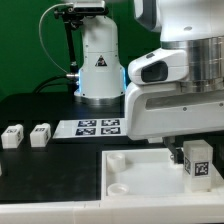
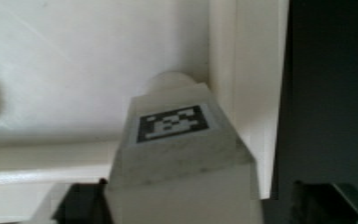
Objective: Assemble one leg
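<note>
The marker board [image 1: 98,126] is partly hidden behind the arm [image 1: 170,100]. The tray [image 1: 135,168] is cut off by the exterior view's edge. In the wrist view the leg [image 2: 172,150] is blurred, the gripper [image 2: 179,203] is cropped, and its hold cannot be judged.

Marker board [image 1: 98,126] (four tags) on black table [image 1: 40,105], near white tray [image 1: 140,160].

No legible txt/nos.; only fiducial tags on leg [image 1: 197,160], marker board [image 1: 97,126].

White leg [image 2: 179,162] (black-and-white tag, seemingly speckled), white tray [image 1: 130,160], black table [image 1: 40,105]
</note>
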{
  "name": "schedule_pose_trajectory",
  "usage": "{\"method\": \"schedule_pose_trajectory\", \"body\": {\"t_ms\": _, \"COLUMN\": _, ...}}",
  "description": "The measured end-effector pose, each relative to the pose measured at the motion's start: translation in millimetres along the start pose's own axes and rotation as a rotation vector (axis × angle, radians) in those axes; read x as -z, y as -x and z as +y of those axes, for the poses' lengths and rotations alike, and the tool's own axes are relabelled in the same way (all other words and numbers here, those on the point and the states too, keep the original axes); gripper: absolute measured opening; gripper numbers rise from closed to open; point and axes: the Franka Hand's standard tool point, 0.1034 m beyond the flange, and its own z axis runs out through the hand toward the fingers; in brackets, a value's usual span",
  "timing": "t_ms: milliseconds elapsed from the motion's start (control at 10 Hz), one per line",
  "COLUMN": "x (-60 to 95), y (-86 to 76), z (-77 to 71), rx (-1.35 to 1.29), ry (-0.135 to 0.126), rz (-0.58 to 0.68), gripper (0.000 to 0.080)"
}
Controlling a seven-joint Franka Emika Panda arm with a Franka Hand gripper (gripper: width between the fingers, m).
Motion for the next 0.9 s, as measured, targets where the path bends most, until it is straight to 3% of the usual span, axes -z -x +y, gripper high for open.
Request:
{"method": "schedule_pose_trajectory", "body": {"t_ms": 100, "x": -0.2, "y": 0.4, "z": -0.4, "rx": -0.121, "ry": -0.003, "rz": -0.002, "gripper": 0.0387}}
{"method": "schedule_pose_trajectory", "body": {"t_ms": 200, "x": -1.1, "y": 0.3, "z": 4.4, "rx": -0.223, "ry": 0.002, "rz": -0.003, "gripper": 0.0307}}
{"method": "schedule_pose_trajectory", "body": {"t_ms": 400, "x": -0.3, "y": -1.1, "z": 8.5, "rx": -0.477, "ry": -0.005, "rz": -0.007, "gripper": 0.0301}}
{"method": "schedule_pose_trajectory", "body": {"t_ms": 500, "x": -0.7, "y": -0.2, "z": 10.2, "rx": -0.689, "ry": -0.02, "rz": -0.024, "gripper": 0.03}}
{"method": "schedule_pose_trajectory", "body": {"t_ms": 800, "x": -4.3, "y": 3.1, "z": 15.0, "rx": -1.199, "ry": -0.094, "rz": -0.065, "gripper": 0.03}}
{"method": "schedule_pose_trajectory", "body": {"t_ms": 900, "x": -5.6, "y": 5.0, "z": 12.9, "rx": -1.276, "ry": -0.104, "rz": -0.069, "gripper": 0.03}}
